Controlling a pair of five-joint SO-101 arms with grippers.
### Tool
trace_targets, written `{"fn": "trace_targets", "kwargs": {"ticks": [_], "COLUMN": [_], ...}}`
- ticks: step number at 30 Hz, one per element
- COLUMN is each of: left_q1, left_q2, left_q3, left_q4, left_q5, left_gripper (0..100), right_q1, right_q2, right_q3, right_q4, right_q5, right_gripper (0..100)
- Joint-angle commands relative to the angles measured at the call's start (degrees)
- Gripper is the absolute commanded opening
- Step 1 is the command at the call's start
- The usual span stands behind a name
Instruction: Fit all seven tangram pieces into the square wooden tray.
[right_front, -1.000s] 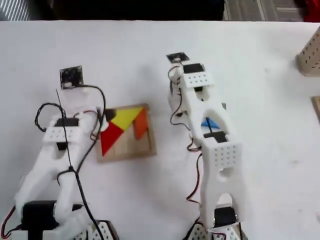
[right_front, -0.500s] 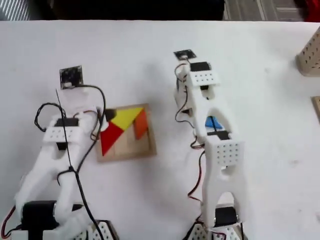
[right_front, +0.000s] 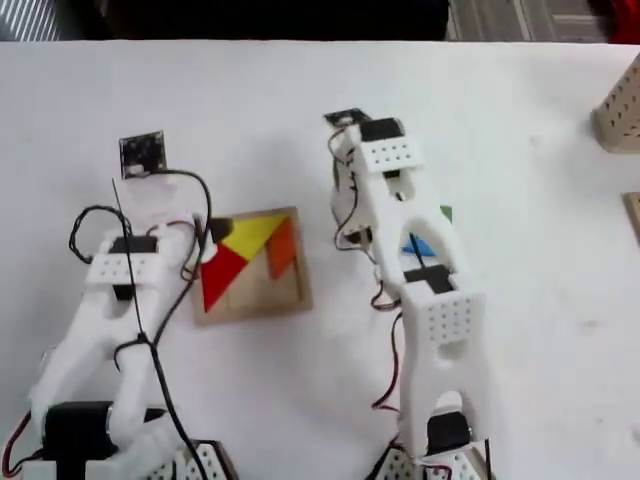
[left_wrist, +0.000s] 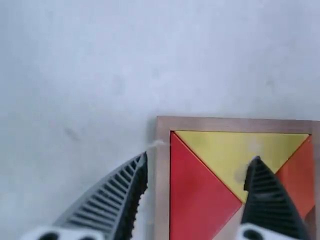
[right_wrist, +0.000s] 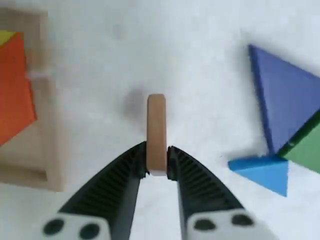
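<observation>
Right wrist view: right gripper (right_wrist: 157, 162) clamped on a tan piece (right_wrist: 156, 125) held edge-on over the table (right_wrist: 150, 40), between wooden tray (right_wrist: 49, 125) and blue pieces (right_wrist: 282, 105); left wrist view: left gripper (left_wrist: 198, 160) spread wide, straddling the tray's corner rim above red piece (left_wrist: 195, 195) and yellow piece (left_wrist: 235, 150).

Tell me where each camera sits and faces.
High view: fixed above, looking down on the table, left arm, right arm and wooden tray.
Left wrist view: on that arm, facing down past the open left hand at the tray's corner.
Right wrist view: likewise, past the right hand gripping a tan piece.
All three share the tray.
</observation>
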Motion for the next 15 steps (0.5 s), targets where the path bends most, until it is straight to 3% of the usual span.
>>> {"fn": "trace_targets", "kwargs": {"ticks": [1,9,15], "left_q1": [-0.31,-0.4,-0.75], "left_q2": [-0.13,-0.13,-0.13], "left_q3": [-2.73,-2.73,-2.81], "left_q4": [-1.32,-1.32,-1.32], "left_q5": [0.26,0.26,0.53], "left_gripper": [31,31,31], "right_q1": [-4.88,-12.97,-16.66], "right_q2": [-10.68,-26.95,-29.14], "right_q3": [8.26,26.73,34.73], "right_q4": [-1.98,-12.44,-22.99], "right_q5": [-0.26,-4.57,-11.16], "right_gripper": [1.8,1.8,1.7]}}
